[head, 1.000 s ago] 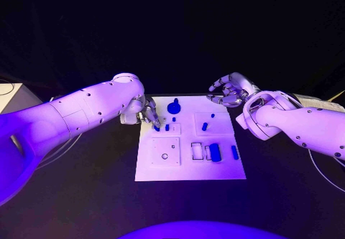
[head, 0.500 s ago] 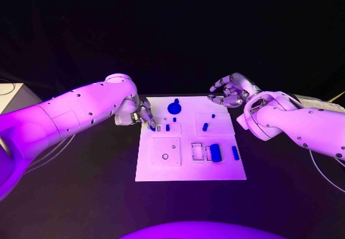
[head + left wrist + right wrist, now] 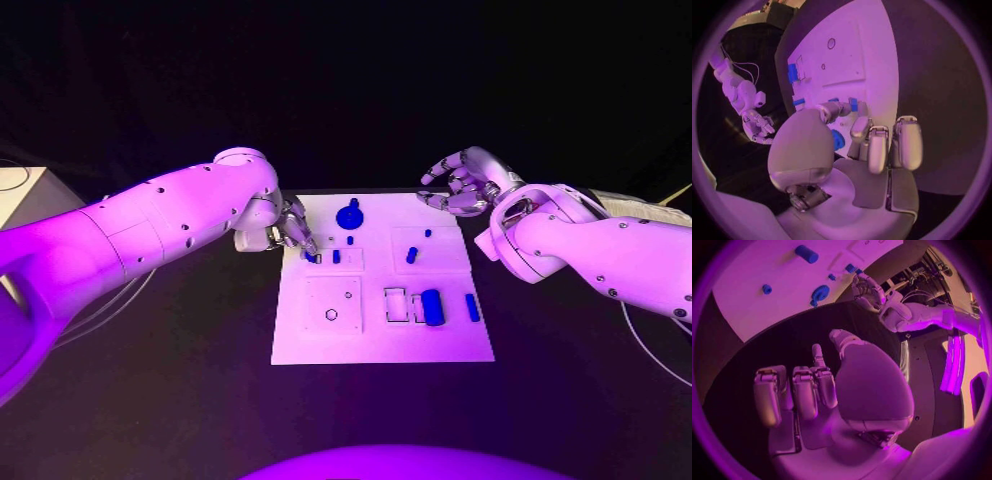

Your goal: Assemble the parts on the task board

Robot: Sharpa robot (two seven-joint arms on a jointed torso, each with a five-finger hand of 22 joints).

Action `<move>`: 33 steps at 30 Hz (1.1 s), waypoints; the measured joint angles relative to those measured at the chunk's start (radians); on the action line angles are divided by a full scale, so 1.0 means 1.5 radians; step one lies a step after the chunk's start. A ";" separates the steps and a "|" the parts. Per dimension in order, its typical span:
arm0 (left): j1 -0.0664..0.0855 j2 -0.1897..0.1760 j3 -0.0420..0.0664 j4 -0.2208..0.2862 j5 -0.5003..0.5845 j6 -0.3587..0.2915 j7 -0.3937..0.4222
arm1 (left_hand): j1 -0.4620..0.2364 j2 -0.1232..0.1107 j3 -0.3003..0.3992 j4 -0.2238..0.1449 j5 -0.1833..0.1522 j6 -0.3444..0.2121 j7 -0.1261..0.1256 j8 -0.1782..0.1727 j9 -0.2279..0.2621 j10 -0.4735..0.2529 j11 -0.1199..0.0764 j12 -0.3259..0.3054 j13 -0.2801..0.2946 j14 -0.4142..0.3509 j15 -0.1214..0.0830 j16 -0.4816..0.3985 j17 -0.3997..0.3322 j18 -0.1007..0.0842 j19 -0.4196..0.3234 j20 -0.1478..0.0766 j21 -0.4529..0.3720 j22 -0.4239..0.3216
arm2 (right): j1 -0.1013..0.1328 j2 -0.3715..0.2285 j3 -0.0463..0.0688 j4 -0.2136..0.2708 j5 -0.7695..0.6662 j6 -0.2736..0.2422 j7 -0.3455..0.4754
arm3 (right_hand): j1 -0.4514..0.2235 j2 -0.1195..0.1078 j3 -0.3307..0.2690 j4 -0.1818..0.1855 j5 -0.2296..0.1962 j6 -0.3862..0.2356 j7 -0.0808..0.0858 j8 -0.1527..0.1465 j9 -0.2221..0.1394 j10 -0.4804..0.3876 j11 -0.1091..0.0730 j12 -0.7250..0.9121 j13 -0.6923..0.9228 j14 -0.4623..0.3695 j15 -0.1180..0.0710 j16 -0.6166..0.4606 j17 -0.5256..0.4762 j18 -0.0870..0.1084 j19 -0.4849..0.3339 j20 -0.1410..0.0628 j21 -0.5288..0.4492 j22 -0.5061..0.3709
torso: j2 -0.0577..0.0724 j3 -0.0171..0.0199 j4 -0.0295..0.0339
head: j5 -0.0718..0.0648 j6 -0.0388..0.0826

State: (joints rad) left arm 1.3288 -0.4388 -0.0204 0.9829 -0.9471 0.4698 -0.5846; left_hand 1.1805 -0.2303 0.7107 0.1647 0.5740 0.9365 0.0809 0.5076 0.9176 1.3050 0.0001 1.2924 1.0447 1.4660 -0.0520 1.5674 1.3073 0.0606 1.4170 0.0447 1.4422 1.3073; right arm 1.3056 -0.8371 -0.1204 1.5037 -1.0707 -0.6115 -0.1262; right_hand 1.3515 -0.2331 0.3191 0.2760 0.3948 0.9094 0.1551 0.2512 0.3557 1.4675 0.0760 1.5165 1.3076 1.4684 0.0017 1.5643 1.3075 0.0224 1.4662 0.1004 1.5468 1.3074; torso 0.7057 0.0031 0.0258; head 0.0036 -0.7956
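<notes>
Left hand reaches down at the white board's far left corner, fingertips at a small blue part; whether it grips is hard to tell. Right hand hangs curled, holding nothing, past the far right corner. No writing is legible. Other blue parts lie on the board, on a black table.

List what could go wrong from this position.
1. The left hand has its fingertips down among small blue parts at the far left of the task board; a sideways slip could knock one over or off the edge.
2. The round blue part sits a short way to the right of that hand and could be bumped.
3. The right hand hangs past the board's far right corner, holding nothing, too far off to steady the board.
</notes>
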 measured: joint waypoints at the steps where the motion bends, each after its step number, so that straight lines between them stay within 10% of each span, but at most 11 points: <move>1: 0.000 0.000 0.000 0.000 0.001 -0.001 0.000 | 0.000 0.000 0.000 0.000 0.002 0.000 0.000 0.000 0.000 0.000 0.000 0.000 0.000 0.000 0.000 0.000 0.000 0.000 0.000 0.000 0.000 0.000 | 0.000 0.000 0.000 0.000 0.000 0.000 0.000 | 0.000 0.000 0.000 0.000 0.000 0.000 0.000 0.000 0.000 0.000 0.000 0.000 0.000 0.000 0.000 0.000 0.000 0.000 0.000 0.000 0.000 0.000 | 0.000 0.0002 0.0000 | 0.000 0.000; 33: 0.000 0.019 0.000 -0.012 -0.002 -0.011 0.002 | 0.000 0.000 -0.002 -0.002 0.007 0.003 0.002 -0.005 0.000 0.003 -0.001 0.002 0.001 0.000 0.000 0.000 0.000 0.000 0.000 0.000 0.002 0.000 | 0.000 0.002 0.000 0.000 0.000 0.000 0.000 | 0.000 0.000 0.000 0.000 0.000 0.000 0.000 0.000 0.000 0.000 0.000 0.000 0.000 0.000 0.000 0.000 0.000 0.000 0.000 0.000 0.000 0.000 | 0.000 0.0004 0.0003 | -0.002 -0.003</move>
State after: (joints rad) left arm 1.3281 -0.4104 -0.0210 0.9655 -0.9495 0.4541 -0.5822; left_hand 1.1805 -0.2303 0.7081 0.1620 0.5848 0.9408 0.0835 0.5000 0.9169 1.3102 -0.0015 1.2961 1.0459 1.4665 -0.0515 1.5674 1.3073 0.0606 1.4169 0.0447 1.4456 1.3073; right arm 1.3056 -0.8347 -0.1204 1.5037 -1.0709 -0.6111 -0.1262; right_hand 1.3515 -0.2331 0.3190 0.2760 0.3947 0.9095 0.1551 0.2512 0.3552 1.4675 0.0760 1.5165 1.3073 1.4684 0.0017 1.5643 1.3075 0.0224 1.4662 0.1004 1.5468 1.3078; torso 0.7057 0.0036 0.0263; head 0.0013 -0.7999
